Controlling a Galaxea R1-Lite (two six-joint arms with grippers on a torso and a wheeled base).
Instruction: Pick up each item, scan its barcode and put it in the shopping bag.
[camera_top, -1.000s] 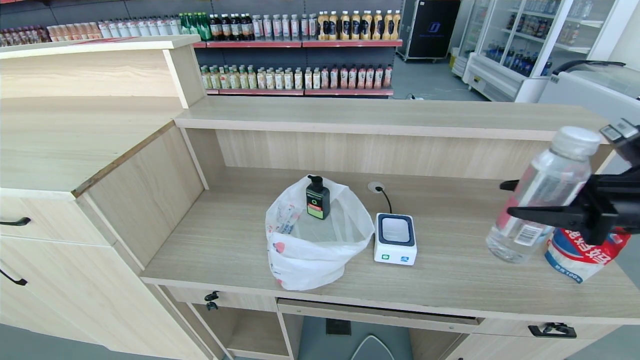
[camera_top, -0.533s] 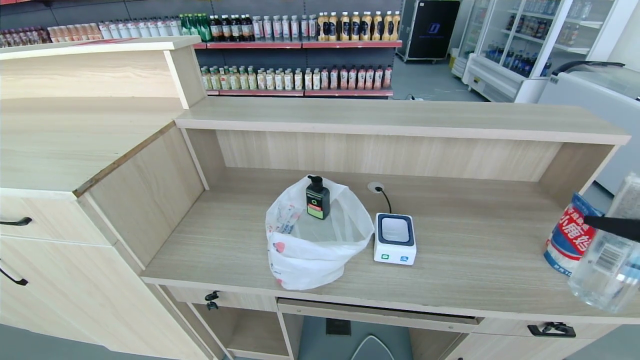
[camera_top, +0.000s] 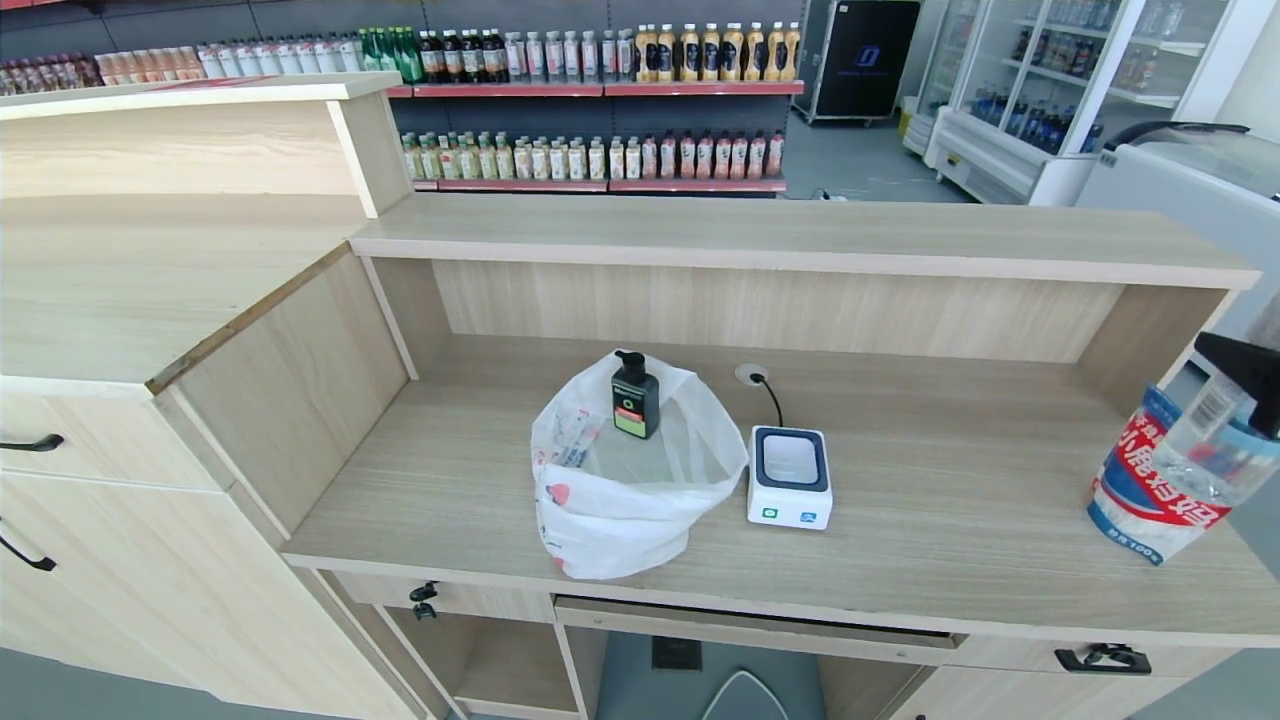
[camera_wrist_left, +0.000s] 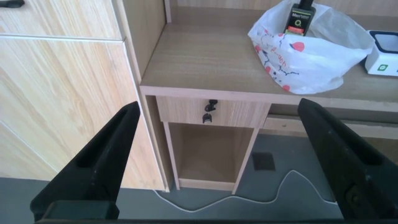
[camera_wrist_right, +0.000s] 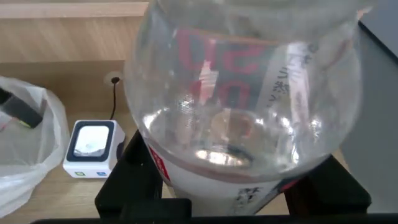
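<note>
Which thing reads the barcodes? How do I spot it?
Look at the pale wooden counter, then the crinkly white plastic shopping bag in its middle. Right beside the bag sits a small white box scanner with a black cable behind it. Only it is square, with a dark-rimmed window on top.

The left gripper (camera_wrist_left: 217, 107) is fitted with two matte black fingers (camera_wrist_left: 93, 168), broad at the base and tapered to blunt, flat-faced tips. The right gripper (camera_wrist_right: 230, 183) is finished in the same plain black, with angular, hard-edged finger sections.
</note>
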